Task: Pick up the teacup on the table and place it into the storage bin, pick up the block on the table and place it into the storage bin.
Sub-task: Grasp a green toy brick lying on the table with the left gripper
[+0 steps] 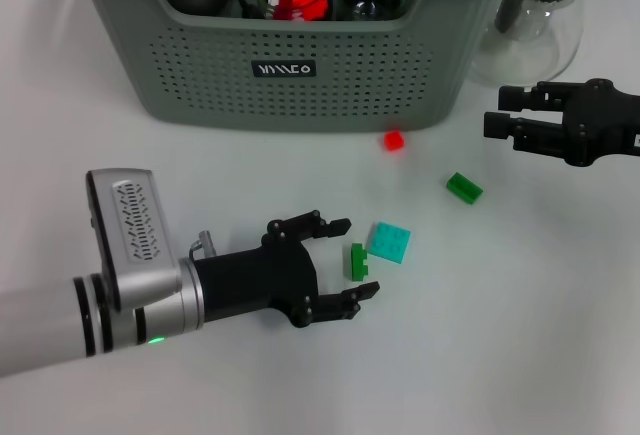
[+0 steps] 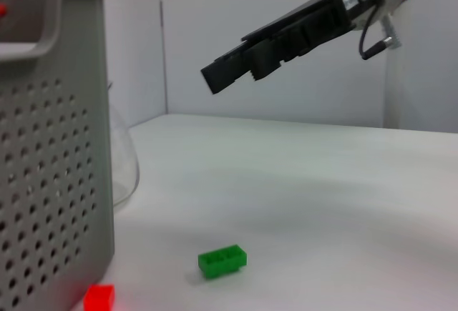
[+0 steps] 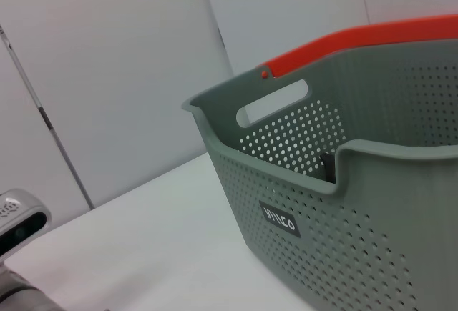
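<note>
Head view: your left gripper [image 1: 345,267] sits spread around the upright green block [image 1: 357,261], storage bin [image 1: 200,75] far ahead of it; left wrist view: right gripper [image 2: 232,69] hovers partly open, empty; block-pick step, so clench next, then lift.

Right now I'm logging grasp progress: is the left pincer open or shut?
Open. In the head view the left pincer is spread around the upright green block, beside the teal block; contact can't be judged.
</note>
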Action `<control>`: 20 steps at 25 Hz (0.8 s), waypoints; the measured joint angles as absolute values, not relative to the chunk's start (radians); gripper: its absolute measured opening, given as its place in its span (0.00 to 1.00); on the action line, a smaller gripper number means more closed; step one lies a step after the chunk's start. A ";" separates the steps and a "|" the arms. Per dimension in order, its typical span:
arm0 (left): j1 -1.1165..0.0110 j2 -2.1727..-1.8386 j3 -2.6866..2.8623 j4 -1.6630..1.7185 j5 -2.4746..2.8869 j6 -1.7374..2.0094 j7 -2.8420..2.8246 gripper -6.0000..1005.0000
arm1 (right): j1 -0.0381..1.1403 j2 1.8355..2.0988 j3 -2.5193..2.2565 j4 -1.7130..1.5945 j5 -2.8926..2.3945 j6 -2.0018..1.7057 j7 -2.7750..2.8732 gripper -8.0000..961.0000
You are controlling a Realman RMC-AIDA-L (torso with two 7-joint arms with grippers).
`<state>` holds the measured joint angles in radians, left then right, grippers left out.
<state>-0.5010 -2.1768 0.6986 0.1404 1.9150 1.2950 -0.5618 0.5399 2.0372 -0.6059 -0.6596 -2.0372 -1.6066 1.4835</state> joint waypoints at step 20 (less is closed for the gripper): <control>-0.561 -2.177 0.738 0.109 1.944 1.217 -0.546 0.74 | 0.540 2.040 -0.607 -0.660 -2.051 -1.606 1.488 0.55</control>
<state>-0.5606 -2.1767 0.7383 0.1086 1.9438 1.2171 -0.5462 0.5399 2.0402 -0.6075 -0.6596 -2.0510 -1.6063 1.4882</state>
